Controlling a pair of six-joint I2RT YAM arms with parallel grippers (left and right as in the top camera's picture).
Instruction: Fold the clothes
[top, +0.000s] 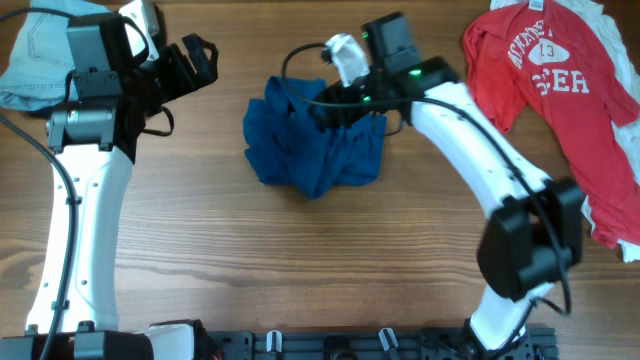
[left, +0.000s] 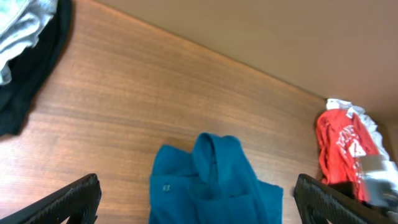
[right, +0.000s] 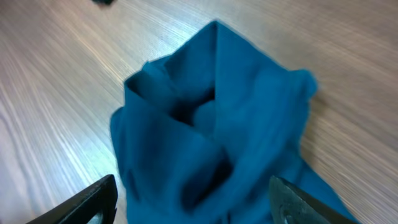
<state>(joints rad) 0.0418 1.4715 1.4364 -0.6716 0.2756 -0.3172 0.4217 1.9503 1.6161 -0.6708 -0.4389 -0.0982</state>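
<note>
Here, right gripper (right: 194, 200) agape over shirt (right: 242, 106)

Dark blue shirt (top: 315, 148): unfolded, crumpled into a bunched heap, lying directly beneath the right gripper (right: 198, 210) between its spread fingers. Red T-shirt (top: 560, 85): laid out, white lettering and "13" upward, well to the right of that gripper.
</note>
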